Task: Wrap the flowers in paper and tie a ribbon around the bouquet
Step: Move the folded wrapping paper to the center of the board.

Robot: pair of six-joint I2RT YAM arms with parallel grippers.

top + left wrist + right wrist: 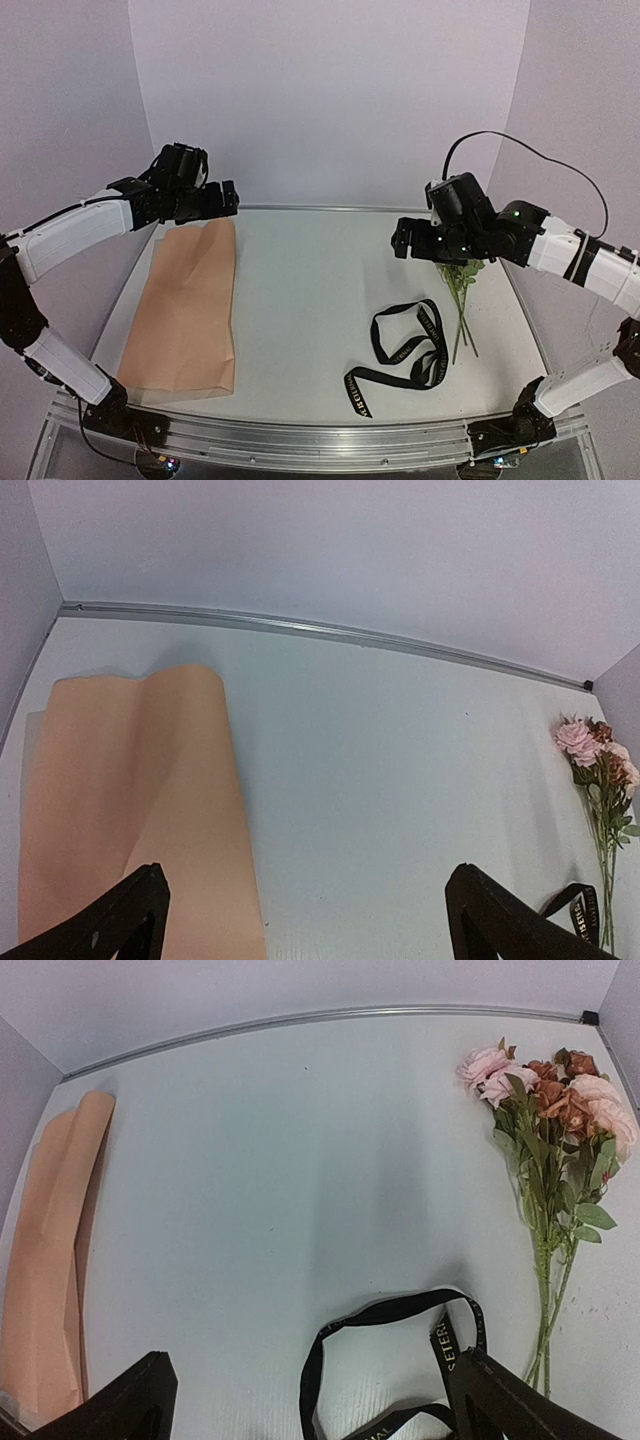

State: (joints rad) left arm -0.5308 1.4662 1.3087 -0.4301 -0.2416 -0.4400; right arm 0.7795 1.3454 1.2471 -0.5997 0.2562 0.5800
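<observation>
Left side: the paper (pixel 185 315) lies flat on the table (pixel 310 270), its long left edge running close along the left wall (pixel 70 110) and its near edge just short of the front rail (pixel 300 440). Its far end is bowed up into a soft ridge; the rest lies level. The left end effector (pixel 222 198) hangs above that far end with its fingers (pixel 130 915) spread wide, holding nothing and apart from the sheet.

Centre: a broad strip of table surface separates the paper's right edge from the ribbon (pixel 390 1309). The back rail (pixel 300 628) marks the table's far edge.

Right of centre: the ribbon lies in a loose loop, with a tail trailing toward the front rail. It sits near the flower stems; the frames do not show whether they touch.

Right side: the flowers (pixel 550 1110) lie on the table beside the right wall, blooms toward the far corner, stems pointing to the near edge. The right end effector (pixel 412 240) hovers over the blooms, fingers spread wide and gripping nothing.
</observation>
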